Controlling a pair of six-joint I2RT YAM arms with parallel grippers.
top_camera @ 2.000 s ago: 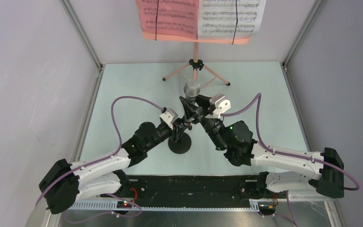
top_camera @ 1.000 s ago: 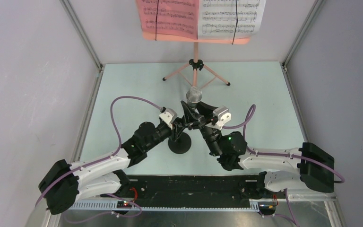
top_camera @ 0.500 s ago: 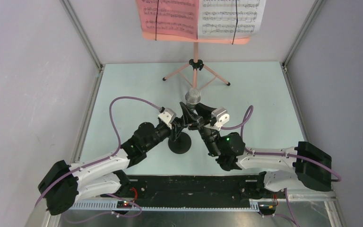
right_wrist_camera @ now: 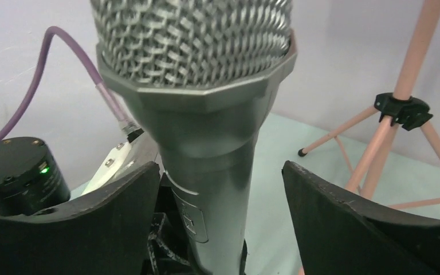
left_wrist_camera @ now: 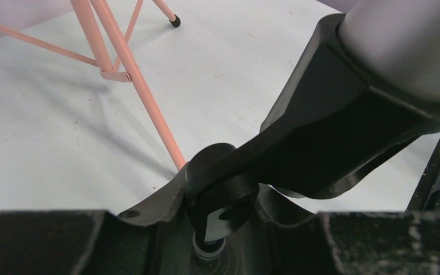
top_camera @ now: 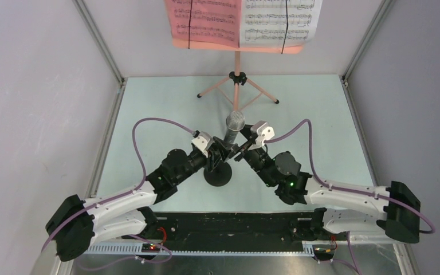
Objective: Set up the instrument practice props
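Note:
The grey microphone (top_camera: 234, 124) stands upright in the clip of the small black mic stand (top_camera: 217, 175) at the table's middle. My left gripper (top_camera: 216, 153) is shut on the stand's post just below the clip (left_wrist_camera: 332, 132). My right gripper (top_camera: 241, 150) is open around the microphone body (right_wrist_camera: 206, 132). Its right finger (right_wrist_camera: 366, 223) stands clearly apart from the body, and its left finger (right_wrist_camera: 91, 217) is close beside it. The salmon-pink music stand (top_camera: 236, 74) stands at the back, with a pink page (top_camera: 203, 17) and a white page (top_camera: 281, 17) on its desk.
The music stand's tripod legs (top_camera: 263, 94) spread on the pale green table (top_camera: 321, 126) just behind the microphone, and show in the left wrist view (left_wrist_camera: 143, 86). Grey walls and metal frame posts (top_camera: 100, 46) close in the sides. Purple cables (top_camera: 149, 123) loop above both arms.
My right gripper has opened and let go of the microphone, which now stands in the clip. The right arm's elbow has swung out to the right. The left gripper has stayed on the stand.

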